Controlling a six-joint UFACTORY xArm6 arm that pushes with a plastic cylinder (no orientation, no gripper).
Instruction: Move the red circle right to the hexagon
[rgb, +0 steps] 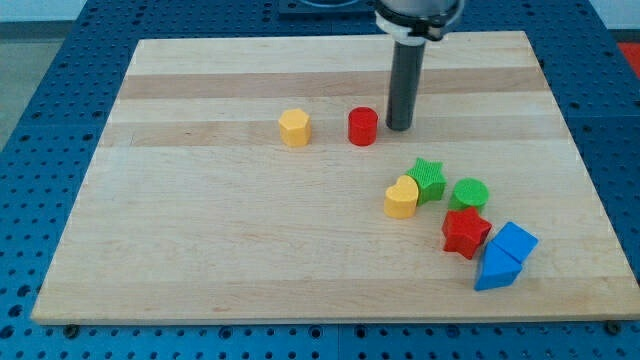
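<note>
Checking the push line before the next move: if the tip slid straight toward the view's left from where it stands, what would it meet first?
Your tip sits just right of the red circle, so it would likely meet that first; the yellow hexagon lies farther left.

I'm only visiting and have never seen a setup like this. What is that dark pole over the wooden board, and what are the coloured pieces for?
There is one camera picture, looking down at a wooden board. The dark pole is the robot arm's rod; it grasps nothing, it only pushes. My tip stands just to the view's right of the red circle, with the yellow hexagon further to the view's left. At lower right lie a yellow heart, green star, green circle, red star and two blue blocks. Nothing is held.
</note>
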